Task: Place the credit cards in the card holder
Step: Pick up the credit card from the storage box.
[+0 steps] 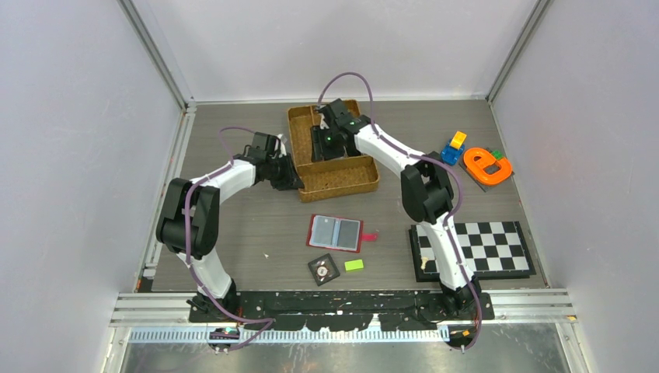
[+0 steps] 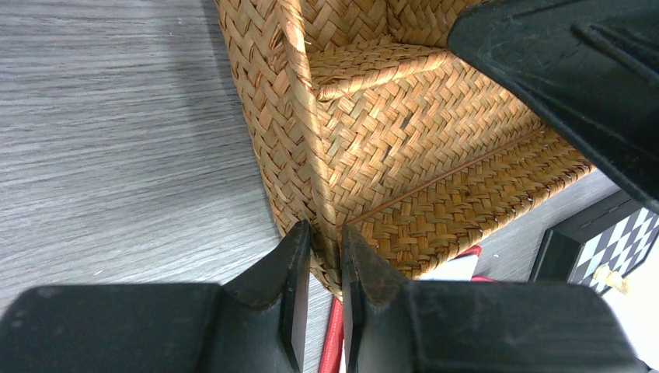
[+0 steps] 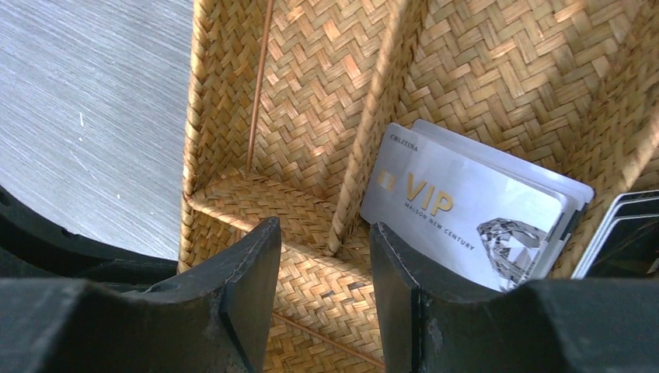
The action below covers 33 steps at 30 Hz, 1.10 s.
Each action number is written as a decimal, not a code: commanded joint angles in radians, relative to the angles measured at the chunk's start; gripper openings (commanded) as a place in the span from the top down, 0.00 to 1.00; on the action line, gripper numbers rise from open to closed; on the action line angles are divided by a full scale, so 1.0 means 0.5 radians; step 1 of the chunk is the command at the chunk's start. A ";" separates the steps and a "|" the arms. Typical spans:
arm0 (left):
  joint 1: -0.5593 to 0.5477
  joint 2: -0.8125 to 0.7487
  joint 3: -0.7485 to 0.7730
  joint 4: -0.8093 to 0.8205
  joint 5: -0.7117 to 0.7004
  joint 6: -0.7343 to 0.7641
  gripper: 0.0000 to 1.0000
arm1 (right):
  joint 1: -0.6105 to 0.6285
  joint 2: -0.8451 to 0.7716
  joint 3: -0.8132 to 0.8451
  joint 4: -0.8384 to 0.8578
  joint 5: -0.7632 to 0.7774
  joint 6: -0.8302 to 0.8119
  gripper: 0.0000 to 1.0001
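Credit cards [image 3: 458, 206] lie flat in a small stack inside the woven tray [image 3: 311, 116], in the compartment just right of a woven divider. The top card is pale grey with gold "VIP" lettering and a diamond picture. At the right edge of the right wrist view, more dark-edged cards show in the next compartment, mostly cut off by the frame.

The right fingers [image 3: 392, 272] hang over the tray with a clear gap between them. The near end of the divider lies in that gap, and the fingers grip nothing. The top card sits just beside the right-hand finger.

The left fingers [image 2: 299, 256] are clamped on the tray's wall at its near left corner, one finger outside and one inside.

In the top view the tray [image 1: 342, 184] sits at the far middle of the tabletop [image 1: 233, 233], and the right arm hides the cards. The card holder [image 1: 336, 232] lies open and flat, well apart from the tray on the near side, with its grey-blue pockets facing up and its tab pointing right. Just in front of it lie a black tile with a dial [image 1: 323, 270] and a green block [image 1: 354, 265]. A checkerboard [image 1: 474, 247] lies to the right.
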 commanded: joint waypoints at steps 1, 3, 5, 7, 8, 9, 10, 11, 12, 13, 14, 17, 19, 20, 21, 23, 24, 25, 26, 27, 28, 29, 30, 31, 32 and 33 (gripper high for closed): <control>-0.024 0.021 0.013 0.058 0.098 0.012 0.95 | -0.031 -0.111 0.060 -0.010 0.009 -0.023 0.48; -0.024 0.018 0.014 0.060 0.098 0.014 0.95 | -0.033 -0.166 0.046 -0.021 0.047 -0.032 0.46; -0.025 0.012 0.010 0.057 0.093 0.017 0.95 | -0.030 -0.217 0.035 -0.045 0.123 -0.043 0.41; -0.024 0.012 0.011 0.056 0.092 0.018 0.95 | -0.031 -0.262 0.025 -0.083 0.228 -0.053 0.36; -0.024 0.012 0.011 0.055 0.094 0.018 0.95 | -0.031 -0.283 0.014 -0.094 0.277 -0.059 0.34; -0.026 0.012 0.013 0.058 0.096 0.019 0.95 | -0.032 -0.304 -0.009 -0.094 0.324 -0.069 0.32; -0.024 0.012 0.012 0.056 0.098 0.018 0.95 | -0.030 -0.323 -0.029 -0.089 0.373 -0.082 0.30; -0.024 0.015 0.015 0.058 0.099 0.017 0.95 | -0.033 -0.335 -0.049 -0.089 0.440 -0.094 0.29; -0.024 0.015 0.015 0.055 0.098 0.019 0.95 | -0.032 -0.342 -0.062 -0.090 0.500 -0.098 0.29; -0.024 0.017 0.016 0.058 0.098 0.017 0.95 | -0.033 -0.351 -0.074 -0.087 0.559 -0.100 0.28; -0.025 0.019 0.017 0.056 0.100 0.018 0.95 | -0.035 -0.358 -0.084 -0.086 0.592 -0.104 0.28; -0.024 0.018 0.016 0.055 0.098 0.019 0.95 | -0.034 -0.375 -0.096 -0.080 0.700 -0.095 0.28; -0.024 0.021 0.015 0.054 0.099 0.018 0.95 | -0.039 -0.368 -0.085 -0.085 0.759 -0.076 0.27; -0.024 0.020 0.015 0.055 0.101 0.016 0.95 | -0.045 -0.364 -0.085 -0.086 0.785 -0.059 0.25; -0.024 0.021 0.016 0.053 0.100 0.019 0.95 | -0.051 -0.357 -0.084 -0.085 0.799 -0.049 0.24; -0.024 0.024 0.019 0.055 0.105 0.018 0.95 | -0.067 -0.326 -0.071 -0.093 0.813 -0.028 0.21; -0.024 0.027 0.020 0.056 0.107 0.018 0.95 | -0.079 -0.302 -0.059 -0.096 0.804 -0.021 0.20; -0.024 0.030 0.023 0.057 0.113 0.020 0.95 | -0.090 -0.274 -0.043 -0.106 0.804 -0.015 0.20; -0.024 0.035 0.025 0.057 0.117 0.021 0.95 | -0.096 -0.246 -0.022 -0.117 0.814 -0.011 0.19; -0.024 0.034 0.024 0.058 0.122 0.020 0.95 | -0.102 -0.218 -0.010 -0.124 0.831 -0.007 0.19; -0.024 0.036 0.025 0.056 0.122 0.021 0.95 | -0.111 -0.191 0.000 -0.125 0.837 -0.007 0.18; -0.024 0.035 0.024 0.056 0.122 0.024 0.95 | -0.119 -0.162 0.012 -0.126 0.834 -0.001 0.17; -0.024 0.034 0.023 0.058 0.125 0.026 0.95 | -0.129 -0.133 0.026 -0.126 0.821 0.003 0.17; -0.024 0.034 0.024 0.054 0.125 0.027 0.96 | -0.136 -0.100 0.047 -0.127 0.796 0.007 0.17; -0.024 0.034 0.027 0.055 0.128 0.028 0.96 | -0.141 -0.068 0.069 -0.132 0.764 0.015 0.17; -0.024 0.034 0.025 0.054 0.130 0.027 0.96 | -0.146 -0.022 0.094 -0.141 0.726 0.024 0.17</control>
